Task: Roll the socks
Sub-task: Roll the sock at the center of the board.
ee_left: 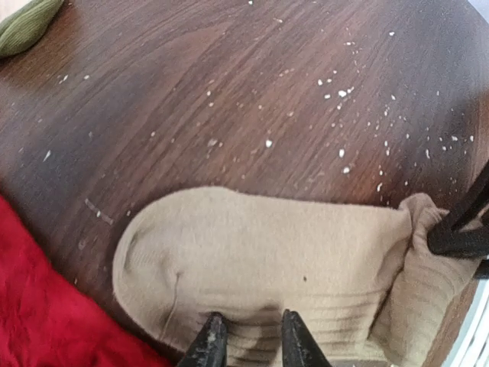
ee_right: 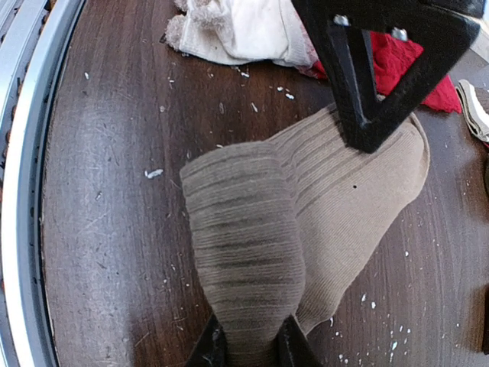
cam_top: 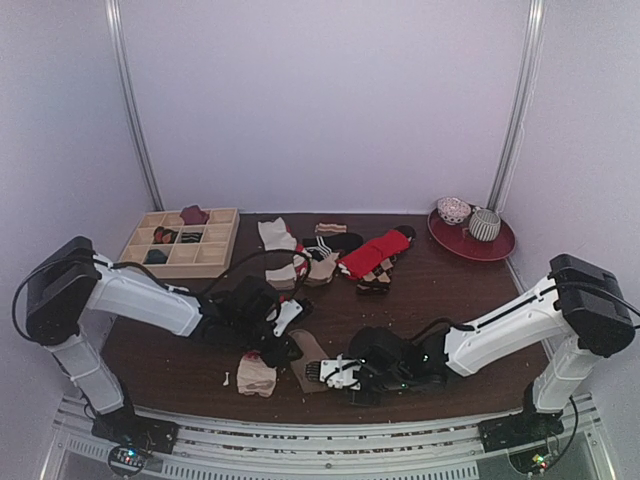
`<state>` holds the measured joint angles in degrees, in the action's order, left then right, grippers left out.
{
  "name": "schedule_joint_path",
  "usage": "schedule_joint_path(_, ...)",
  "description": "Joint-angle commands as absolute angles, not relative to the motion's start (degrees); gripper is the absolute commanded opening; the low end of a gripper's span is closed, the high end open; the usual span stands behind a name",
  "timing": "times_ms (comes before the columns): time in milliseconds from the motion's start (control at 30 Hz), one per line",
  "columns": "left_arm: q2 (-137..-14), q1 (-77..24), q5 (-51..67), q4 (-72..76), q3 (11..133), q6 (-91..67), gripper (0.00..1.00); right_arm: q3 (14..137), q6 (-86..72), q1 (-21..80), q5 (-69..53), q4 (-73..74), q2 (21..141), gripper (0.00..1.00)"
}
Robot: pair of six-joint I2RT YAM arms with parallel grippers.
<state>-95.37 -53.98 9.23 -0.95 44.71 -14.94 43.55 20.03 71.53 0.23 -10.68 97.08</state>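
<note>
At the near edge of the table, close by the rail, my right tool is nipped almost closed on the ribbed cuff of the tan sock. The cuff is folded back over the leg, and the fold runs down between my two fingers. The rest of the sock lies flat on the wood, with its toe pointing away from that tool.

My left tool stands on the same sock further along. Its tips are a narrow gap apart and pressed into the ribbing, but I cannot tell whether any cloth is caught between them. One of its black fingers crosses my right wrist view and hides part of the sock.

Just beside the tan toe lies the red sock, its cream end bunched near the rail. White crumbs are scattered over the wood around both socks. An olive scrap of cloth lies well apart from them.

Toward the back wall, a heap of other socks sits mid-table. A wooden tray of compartments stands to its left, and a red plate carrying two bowls stands to its right.
</note>
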Motion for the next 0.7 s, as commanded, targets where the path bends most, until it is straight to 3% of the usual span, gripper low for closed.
schedule_joint_path(0,-98.29,-53.7,11.56,2.42,48.04,-13.36,0.25,42.24,19.24,72.65,0.64,-5.97,97.42,0.16)
schedule_joint_path(467,-111.79,-53.73,12.17,4.2,50.5,-10.93,0.19,51.34,24.36,75.67,1.39,7.28,102.35,0.17)
schedule_joint_path(667,-110.22,-53.71,11.78,5.26,48.12,-10.67,0.19,55.75,22.27,70.06,-14.71,12.97,108.0,0.17)
